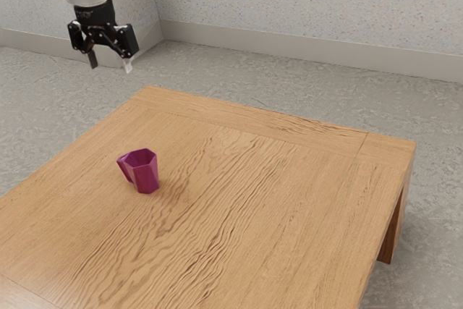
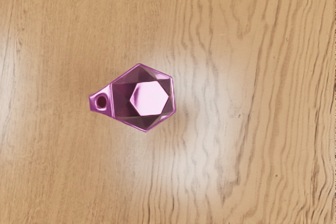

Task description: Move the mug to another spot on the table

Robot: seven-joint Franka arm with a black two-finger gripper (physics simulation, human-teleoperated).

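Note:
A magenta six-sided mug (image 1: 139,169) stands upright on the wooden table (image 1: 239,200), toward the exterior view's left, its handle turned to the left. My gripper (image 1: 108,62) hangs high above the table's far left part, well above the mug, with its fingers apart and nothing between them. From the wrist camera I look straight down into the mug (image 2: 142,98), seeing its hexagonal bottom and its small handle at one side.
The table's far edge and right edge drop to a grey carpeted floor (image 1: 405,106). A grey wall with a pale skirting board (image 1: 311,48) runs behind. Bare wood spreads to the mug's right and front.

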